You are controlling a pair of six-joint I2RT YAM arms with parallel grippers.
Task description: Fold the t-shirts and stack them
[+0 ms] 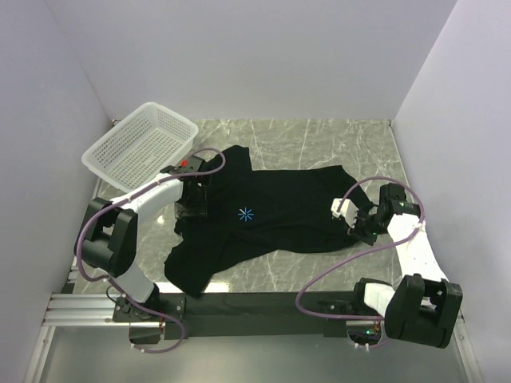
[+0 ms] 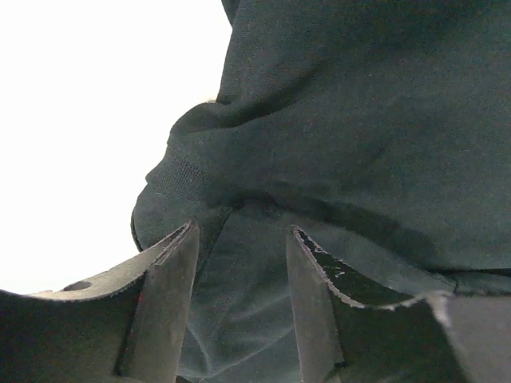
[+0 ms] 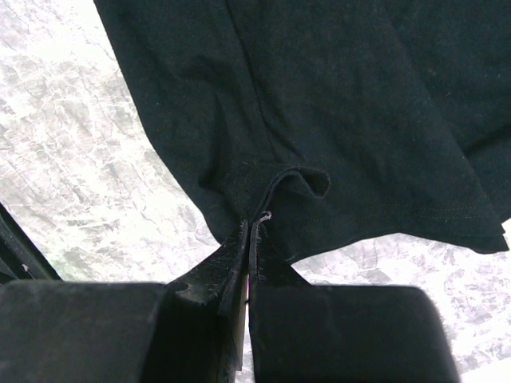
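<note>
Marble-patterned tabletop (image 1: 319, 140) is carrying the whole job, boxed in by pale walls, and you are working with one black t-shirt (image 1: 279, 209) lying loosely spread across the middle of it, its small light-blue mark (image 1: 245, 213) showing left of centre. It is lying rumpled rather than flat, with its near-left part trailing toward the near edge in a bunched flap. No fold is showing, so I judge you are at the flattening stage. Your right gripper (image 3: 250, 227) is pinching the shirt's right edge. In its wrist view the fingers are pressing flat together on a small raised tuck of hemmed cloth, with marble showing on either side. That hold is giving you an anchor for drawing the cloth taut toward the right. Your left gripper (image 2: 243, 233) is sitting at the shirt's left side, beside a stitched, rolled edge. Its fingers are standing apart with cloth lying in the gap and beyond, so nothing is being clamped there. It is probably placed that way to take a matching hold, letting both sides be pulled apart evenly. Several layers are bunching under those open fingers, so a careless close is risking a grab of more than one. Your white mesh basket (image 1: 140, 144) is sitting at the far left, apart from the shirt.
</note>
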